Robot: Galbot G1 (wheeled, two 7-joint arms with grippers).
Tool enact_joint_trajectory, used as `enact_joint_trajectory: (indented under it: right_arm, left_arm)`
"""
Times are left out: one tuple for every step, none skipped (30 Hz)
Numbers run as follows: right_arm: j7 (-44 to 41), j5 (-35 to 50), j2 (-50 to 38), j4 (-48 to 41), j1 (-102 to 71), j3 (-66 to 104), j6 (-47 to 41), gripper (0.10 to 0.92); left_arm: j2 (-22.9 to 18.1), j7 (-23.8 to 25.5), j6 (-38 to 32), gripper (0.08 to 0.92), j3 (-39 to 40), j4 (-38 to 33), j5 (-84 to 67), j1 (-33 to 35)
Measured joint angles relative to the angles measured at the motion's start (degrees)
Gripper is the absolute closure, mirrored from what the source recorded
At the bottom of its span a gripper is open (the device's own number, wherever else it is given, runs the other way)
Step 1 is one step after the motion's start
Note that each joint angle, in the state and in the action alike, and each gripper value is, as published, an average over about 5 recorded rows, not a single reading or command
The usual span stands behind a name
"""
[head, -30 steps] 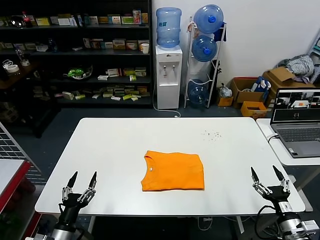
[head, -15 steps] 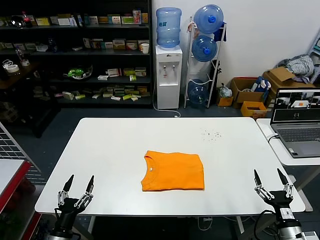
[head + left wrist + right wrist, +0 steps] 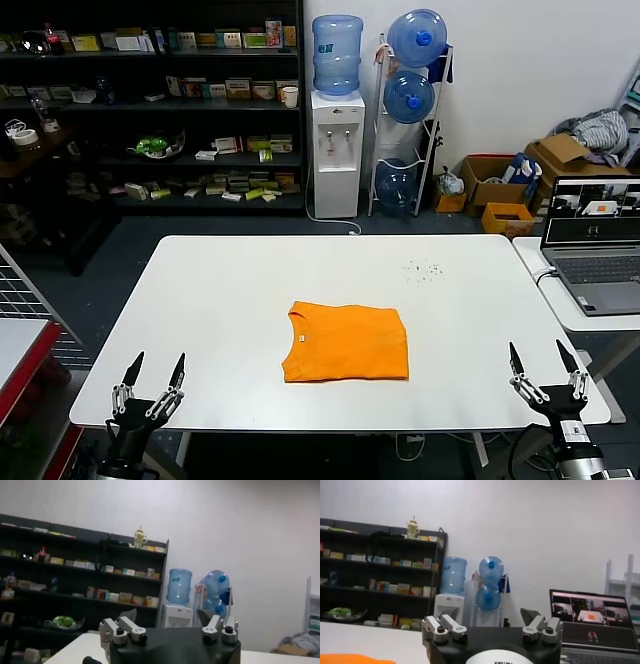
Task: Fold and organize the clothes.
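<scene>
The bright orange T-shirt (image 3: 346,343) lies folded into a flat rectangle at the middle of the white table (image 3: 220,300), collar toward the left. No lettering shows. My left gripper (image 3: 153,367) is open and empty at the table's near left corner, fingers pointing forward. My right gripper (image 3: 545,360) is open and empty at the near right corner, fingers pointing forward. Both are far from the shirt. An orange edge of the shirt (image 3: 350,659) shows low in the right wrist view. The left wrist view shows its own open gripper (image 3: 167,617) and the room beyond.
A laptop (image 3: 595,245) sits on a side table to the right. A few dark specks (image 3: 425,268) lie on the table's far right. A red cart with a wire rack (image 3: 20,330) stands at the left. Shelves and a water dispenser (image 3: 336,150) stand behind.
Both grippers have barely moved. The shirt has not moved.
</scene>
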Motion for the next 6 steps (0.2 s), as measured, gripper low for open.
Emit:
enact_joint_trajectory:
  right_arm:
    - [0.00,-0.01,0.03,-0.02,0.00,0.00,0.04,0.203]
    - [0.00,-0.03,0.06,-0.04,0.00,0.00,0.08,0.203]
    - [0.00,-0.04,0.07,-0.08,0.01,0.00,0.13,0.203]
    - [0.00,-0.05,0.08,-0.12,0.02,0.00,0.18,0.203]
    - [0.00,-0.06,0.09,-0.14,0.02,0.00,0.20,0.203]
    - [0.00,-0.07,0.09,-0.17,0.02,0.00,0.22,0.203]
  left_arm:
    - [-0.05,0.00,-0.03,0.177,0.00,0.00,0.06,0.04]
    - [-0.11,0.01,-0.06,0.177,-0.01,0.00,0.12,0.07]
    - [-0.18,0.01,-0.09,0.177,0.00,0.00,0.17,0.09]
    - [-0.25,0.02,-0.12,0.177,0.01,0.01,0.23,0.12]
    - [-0.29,0.02,-0.13,0.177,0.02,0.01,0.26,0.13]
    - [-0.32,0.02,-0.14,0.177,0.03,0.01,0.28,0.14]
